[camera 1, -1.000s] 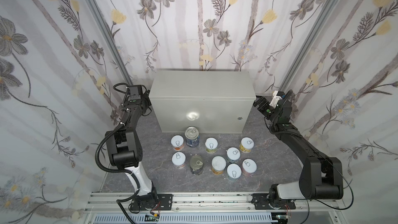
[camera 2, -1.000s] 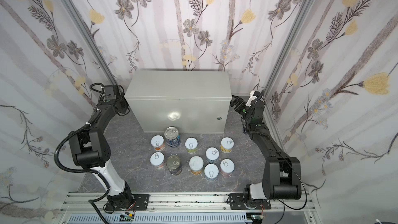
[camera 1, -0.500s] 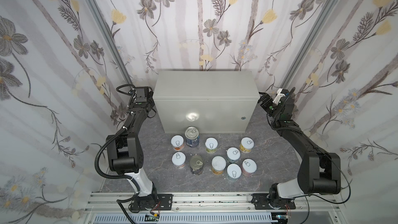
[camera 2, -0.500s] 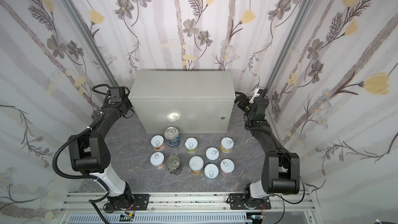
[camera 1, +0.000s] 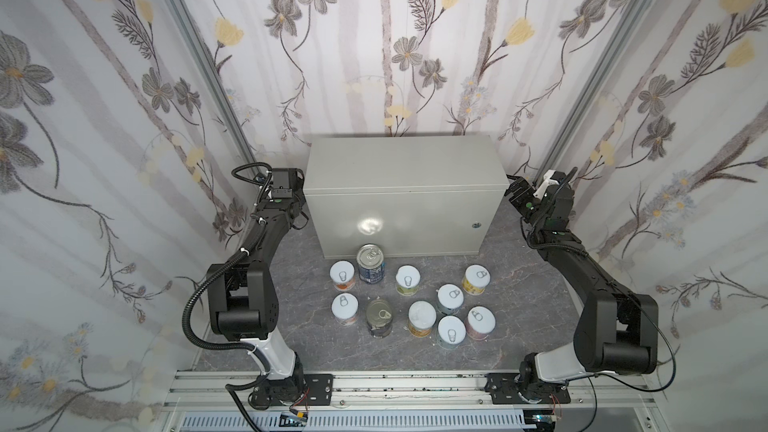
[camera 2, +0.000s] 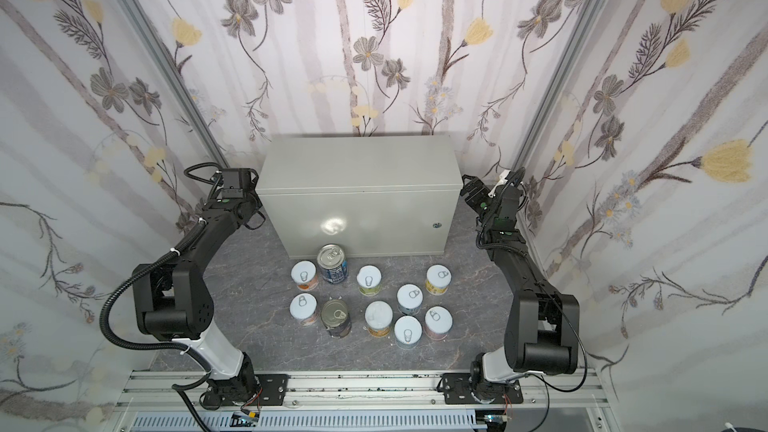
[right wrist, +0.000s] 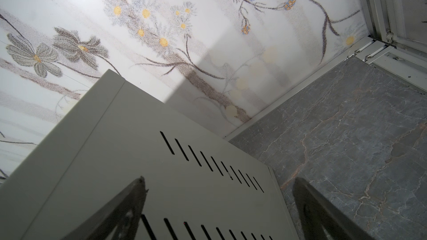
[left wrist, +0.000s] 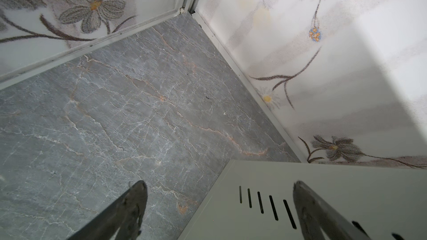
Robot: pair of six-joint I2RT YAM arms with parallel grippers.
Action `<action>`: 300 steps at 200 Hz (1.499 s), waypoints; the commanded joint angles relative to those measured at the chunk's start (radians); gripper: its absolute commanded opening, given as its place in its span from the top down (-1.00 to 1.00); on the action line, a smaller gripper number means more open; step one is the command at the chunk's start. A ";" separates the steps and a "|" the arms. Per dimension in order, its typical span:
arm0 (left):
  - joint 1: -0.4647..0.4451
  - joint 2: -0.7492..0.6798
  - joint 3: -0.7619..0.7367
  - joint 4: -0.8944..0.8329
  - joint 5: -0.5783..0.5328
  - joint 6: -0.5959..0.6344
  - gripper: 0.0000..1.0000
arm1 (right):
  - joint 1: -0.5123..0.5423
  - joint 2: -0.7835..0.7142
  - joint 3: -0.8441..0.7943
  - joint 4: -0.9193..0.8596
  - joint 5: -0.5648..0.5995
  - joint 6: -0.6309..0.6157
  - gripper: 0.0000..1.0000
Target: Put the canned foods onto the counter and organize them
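Note:
The counter (camera 1: pixel 399 168) (camera 2: pixel 357 168), a light-grey metal cabinet, stands against the back wall. Several canned foods stand on the floor before it in both top views: two taller cans, one dark-blue and one grey-olive, and several short white-lidded ones (camera 1: pixel 476 278) (camera 2: pixel 378 315). My left gripper (camera 1: pixel 297 178) (left wrist: pixel 219 185) is open and empty at the counter's left end, its fingers straddling the edge of the slotted side (left wrist: pixel 265 176). At the right end my right gripper (camera 1: pixel 513 191) (right wrist: pixel 219 181) is also open and empty over the slotted side (right wrist: pixel 138 123).
The dark marbled floor (camera 1: pixel 519 326) runs round the counter and the cans. Floral walls (camera 1: pixel 124 160) close in on the left, right and back. An aluminium rail (camera 1: pixel 395 384) carrying both arm bases borders the front.
The counter has shifted a little to the right. My left gripper has followed its left end rightward, and my right gripper has drawn back slightly to the right and farther back.

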 commanded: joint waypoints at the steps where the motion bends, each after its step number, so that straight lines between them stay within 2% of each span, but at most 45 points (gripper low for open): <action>1: -0.031 0.009 0.029 -0.101 0.183 0.120 -1.00 | 0.020 -0.011 -0.016 0.001 -0.229 -0.051 -0.99; 100: 0.007 0.012 0.037 -0.129 0.178 0.164 -1.00 | 0.023 -0.077 -0.048 -0.023 -0.219 -0.060 -0.99; 143: -0.005 0.056 0.094 -0.143 0.231 0.174 -1.00 | 0.023 -0.110 -0.063 -0.038 -0.180 -0.075 -0.99; 175: -0.005 0.050 0.100 -0.158 0.181 0.180 -1.00 | 0.022 -0.130 -0.068 -0.066 -0.138 -0.091 -0.99; 236: 0.029 -0.069 0.051 -0.183 0.071 0.213 -1.00 | 0.008 -0.235 -0.093 -0.138 0.022 -0.162 -0.99; 270: 0.031 -0.180 -0.074 -0.161 0.004 0.209 -1.00 | 0.003 -0.336 -0.128 -0.177 0.115 -0.203 -0.99; 300: 0.024 -0.327 -0.205 -0.113 -0.034 0.188 -1.00 | 0.003 -0.449 -0.183 -0.185 0.153 -0.229 -0.99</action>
